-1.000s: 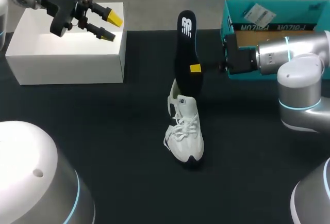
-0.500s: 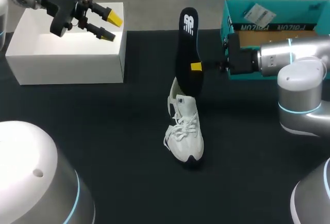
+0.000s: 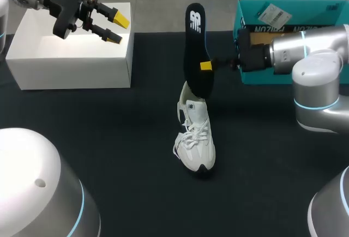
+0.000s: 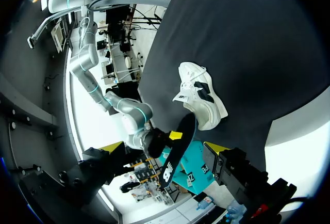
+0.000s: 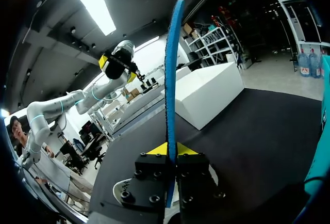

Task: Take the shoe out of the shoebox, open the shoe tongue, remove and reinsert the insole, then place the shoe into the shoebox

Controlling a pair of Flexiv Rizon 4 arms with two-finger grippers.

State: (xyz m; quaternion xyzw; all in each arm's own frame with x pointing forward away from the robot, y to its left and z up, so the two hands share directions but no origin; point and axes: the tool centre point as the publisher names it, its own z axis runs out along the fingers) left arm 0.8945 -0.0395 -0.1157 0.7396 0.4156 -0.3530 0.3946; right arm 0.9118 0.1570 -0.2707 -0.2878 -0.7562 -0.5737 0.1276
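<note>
A white lace-up shoe (image 3: 194, 136) stands on the black table, toe toward me. Right above its heel opening hangs the black insole (image 3: 195, 46), upright. My right gripper (image 3: 205, 65), reaching in from the right, is shut on the insole's edge about midway up. In the right wrist view the insole (image 5: 171, 69) runs edge-on between the yellow tips of that gripper (image 5: 171, 150), with the shoe (image 5: 126, 190) below. My left gripper (image 3: 117, 29) is open and empty over the white box (image 3: 71, 57). The left wrist view shows the shoe (image 4: 202, 95) and the insole (image 4: 175, 154) from afar.
The teal shoebox (image 3: 289, 13) stands at the back right, behind my right arm, with a paper tag inside it. The white box fills the back left corner. Bare black table surrounds the shoe on all sides.
My right gripper has lifted the insole a little, and its top end now leans slightly to the left. The shoe and my left arm have not moved.
</note>
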